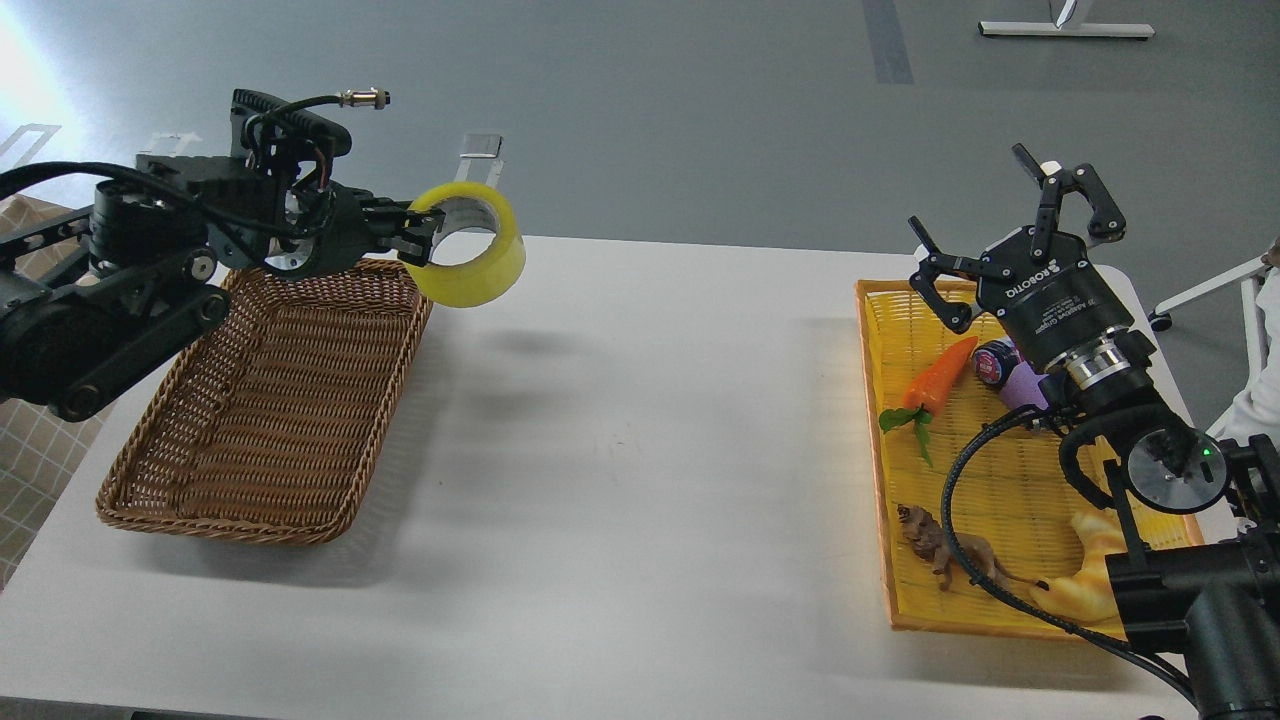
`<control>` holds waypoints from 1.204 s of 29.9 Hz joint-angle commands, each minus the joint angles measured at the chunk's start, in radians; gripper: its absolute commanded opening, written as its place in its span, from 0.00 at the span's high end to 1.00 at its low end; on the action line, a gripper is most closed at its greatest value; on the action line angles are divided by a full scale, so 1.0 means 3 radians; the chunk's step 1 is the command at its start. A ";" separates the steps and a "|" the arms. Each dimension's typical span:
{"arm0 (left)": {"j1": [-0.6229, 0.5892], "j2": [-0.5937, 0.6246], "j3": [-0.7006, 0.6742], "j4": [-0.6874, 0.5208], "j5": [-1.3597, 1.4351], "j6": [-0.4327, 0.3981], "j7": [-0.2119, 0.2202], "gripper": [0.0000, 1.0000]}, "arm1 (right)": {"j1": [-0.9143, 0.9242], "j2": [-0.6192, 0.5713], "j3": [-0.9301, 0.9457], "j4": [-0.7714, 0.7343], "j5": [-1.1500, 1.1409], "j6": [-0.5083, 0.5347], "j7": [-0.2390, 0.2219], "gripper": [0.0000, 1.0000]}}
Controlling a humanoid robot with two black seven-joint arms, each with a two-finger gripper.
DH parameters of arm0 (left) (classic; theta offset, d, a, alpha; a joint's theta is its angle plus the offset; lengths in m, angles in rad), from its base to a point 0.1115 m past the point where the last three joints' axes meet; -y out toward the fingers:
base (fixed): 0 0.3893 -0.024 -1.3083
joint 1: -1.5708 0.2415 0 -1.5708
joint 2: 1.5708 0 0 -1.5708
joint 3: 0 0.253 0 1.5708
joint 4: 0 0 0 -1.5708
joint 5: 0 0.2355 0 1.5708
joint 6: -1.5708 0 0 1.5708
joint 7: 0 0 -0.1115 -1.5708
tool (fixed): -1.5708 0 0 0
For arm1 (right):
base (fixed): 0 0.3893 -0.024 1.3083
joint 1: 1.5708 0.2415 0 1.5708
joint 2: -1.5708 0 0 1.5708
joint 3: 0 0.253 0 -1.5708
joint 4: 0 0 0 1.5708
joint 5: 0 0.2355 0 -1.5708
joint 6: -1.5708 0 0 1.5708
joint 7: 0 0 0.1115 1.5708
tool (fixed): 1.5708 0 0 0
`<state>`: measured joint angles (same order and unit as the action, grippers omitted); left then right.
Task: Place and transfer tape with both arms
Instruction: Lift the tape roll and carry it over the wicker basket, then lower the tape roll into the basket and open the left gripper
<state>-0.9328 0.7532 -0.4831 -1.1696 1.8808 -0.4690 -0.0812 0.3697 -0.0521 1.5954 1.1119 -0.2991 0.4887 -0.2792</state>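
Nearest the camera, yellow tray [1000,520] sits at the tabletop's right edge under the spread-fingered, empty right gripper [1015,235]; left gripper [418,238] clamps the tape [470,250] aloft beside the wicker basket's [270,420] far right corner.

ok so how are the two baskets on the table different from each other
The brown wicker basket sits on the left side of the table and is woven from dark natural strands; the yellow basket on the right is bright, flatter and finer-meshed. The brown one looks empty, while the yellow one holds a toy carrot, a lion figure and other items. Both are rectangular and open-topped.
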 commanded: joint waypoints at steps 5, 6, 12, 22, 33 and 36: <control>0.0220 0.0230 0.0005 0.0150 0.0025 0.0126 -0.0179 1.00 | -0.0015 0.0000 0.0000 0.0001 0.0000 0.0000 0.0000 0.01; 0.0261 0.0250 0.0020 0.0211 0.0030 0.0177 -0.0205 1.00 | -0.0015 0.0000 0.0000 -0.0004 0.0000 0.0000 0.0000 0.01; 0.0328 0.0291 0.0250 0.0441 0.0025 0.0427 -0.0307 1.00 | -0.0020 0.0000 0.0000 -0.0004 0.0000 0.0000 0.0000 0.01; 0.0348 0.0353 0.0516 0.0713 -0.0011 0.0663 -0.0435 1.00 | -0.0025 0.0000 0.0000 -0.0020 0.0000 0.0000 0.0000 0.01; 0.0532 0.0358 0.0526 0.0943 -0.0021 0.0796 -0.0502 1.00 | -0.0036 0.0000 0.0000 -0.0020 0.0000 0.0000 0.0000 0.01; 0.0558 0.0353 0.0526 0.1040 -0.0021 0.0822 -0.0573 1.00 | -0.0036 0.0005 0.0000 -0.0020 0.0000 0.0000 0.0000 0.01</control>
<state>-0.7716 0.8609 -0.3252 -0.8780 1.8745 -0.2272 -0.2389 0.3589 -0.0521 1.5953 1.1059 -0.2991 0.4887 -0.2792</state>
